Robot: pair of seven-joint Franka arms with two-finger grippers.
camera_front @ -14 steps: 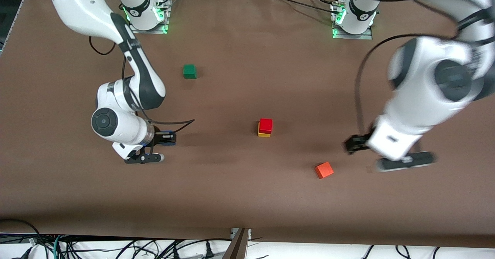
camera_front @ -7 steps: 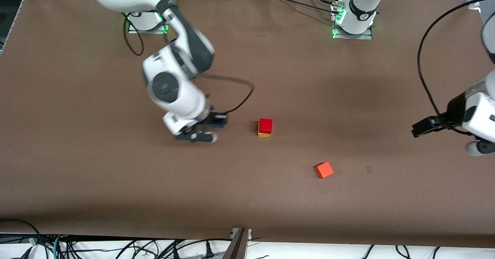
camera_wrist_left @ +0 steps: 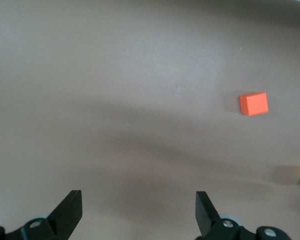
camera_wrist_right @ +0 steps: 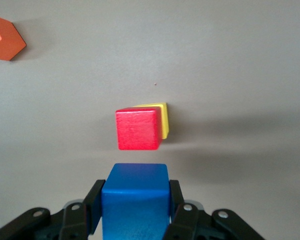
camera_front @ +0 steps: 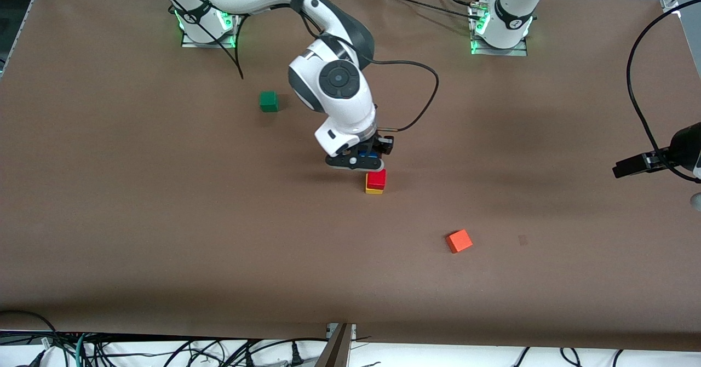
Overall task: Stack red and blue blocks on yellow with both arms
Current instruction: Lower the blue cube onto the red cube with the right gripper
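The blue block (camera_wrist_right: 135, 197) is clamped between the closed fingers of the right gripper (camera_front: 366, 159), which hangs over the table just beside the two-cube stack near the table's middle, not yet squarely above it. In that stack the red block (camera_front: 376, 178) sits on the yellow cube (camera_front: 374, 190); the right wrist view shows the red one offset, with a strip of yellow peeking out along one edge. That offset looks like the main risk: the stack is already slightly out of line, so a blue block set down centred on the yellow cube rather than on the red one would overhang and could tip off. A second risk, as I judge it, is a sideways approach that is too low, in which case the held block or a fingertip could nudge the red block and slide it off. Releasing before the blue face rests flat on red could let it bounce or twist; pressing down too hard could shove the pair across the brown table (camera_front: 164, 246). The left gripper (camera_wrist_left: 138, 212) waits with its fingers spread wide and empty over the left arm's end of the table, well apart from the stack. The orange cube (camera_front: 459, 241) and green cube (camera_front: 268, 101) lie well clear of the stack.
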